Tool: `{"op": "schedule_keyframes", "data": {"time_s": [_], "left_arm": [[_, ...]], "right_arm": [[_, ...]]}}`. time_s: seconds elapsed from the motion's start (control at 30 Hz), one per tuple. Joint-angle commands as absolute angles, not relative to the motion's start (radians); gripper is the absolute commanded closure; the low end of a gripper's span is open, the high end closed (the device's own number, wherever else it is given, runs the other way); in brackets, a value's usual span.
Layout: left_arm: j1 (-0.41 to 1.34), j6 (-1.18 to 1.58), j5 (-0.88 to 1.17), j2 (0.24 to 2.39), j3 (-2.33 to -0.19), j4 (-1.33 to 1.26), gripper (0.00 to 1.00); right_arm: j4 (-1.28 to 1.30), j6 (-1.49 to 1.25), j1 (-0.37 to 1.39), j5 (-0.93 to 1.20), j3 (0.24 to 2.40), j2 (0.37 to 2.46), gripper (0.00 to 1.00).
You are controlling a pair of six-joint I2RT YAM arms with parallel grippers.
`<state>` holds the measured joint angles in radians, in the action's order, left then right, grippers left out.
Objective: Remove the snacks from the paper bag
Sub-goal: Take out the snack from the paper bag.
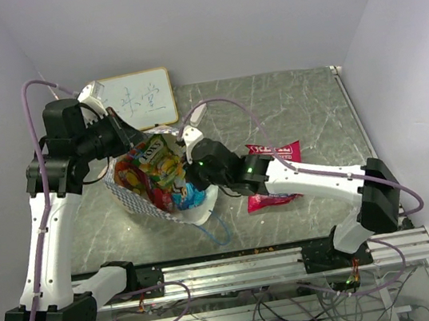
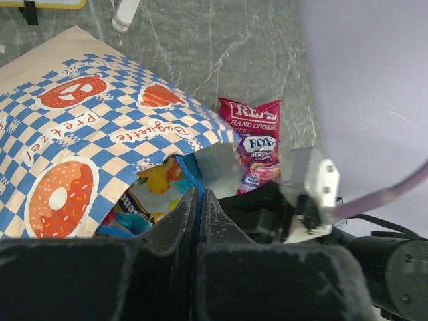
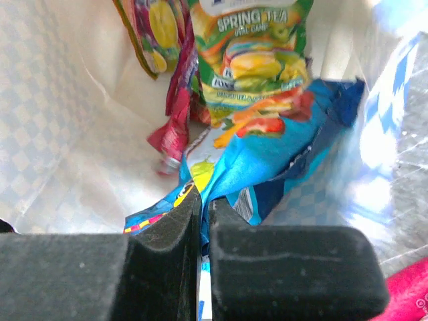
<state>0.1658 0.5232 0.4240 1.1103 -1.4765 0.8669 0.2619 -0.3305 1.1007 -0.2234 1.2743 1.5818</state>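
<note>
The paper bag (image 1: 144, 203) lies open at centre-left of the top view, its mouth crowded with bright packets too small there to tell apart. The left gripper (image 2: 199, 200) is closed tight at the bag's rim, a thin blue strip running into the slit between its 2 fingers. Whether that strip is cord or bag edge I cannot tell. The right gripper (image 3: 202, 214) reaches inside the bag, jaws pressed together on the crumpled edge of a blue snack packet (image 3: 267, 160); the pinched part is hidden behind the fingers. Above it sits a green Spring Tea packet (image 3: 257, 60), cut off at the top, with a small red packet (image 3: 175, 127) left of it, blurred. 1 pink-red crisps packet (image 2: 257, 140) lies outside on the grey table (image 1: 305, 115), right of the bag, its middle hidden by the right arm. The white writing board (image 1: 141, 99) stands at upper left, partly behind the left arm.
</note>
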Motion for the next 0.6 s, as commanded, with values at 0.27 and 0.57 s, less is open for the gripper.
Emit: {"op": "schedule_keyframes", "data": {"time_s": [0.27, 0.57], "left_arm": [[0.173, 0.574, 0.392, 1.108, -1.455, 0.850, 0.93], [0.173, 0.586, 0.384, 1.120, -1.443, 0.831, 0.93]], "right_arm": [[0.121, -0.262, 1.097, -0.162, 1.496, 1.486, 1.00], [0.206, -0.137, 1.097, -0.138, 1.607, 1.384, 1.00]]}}
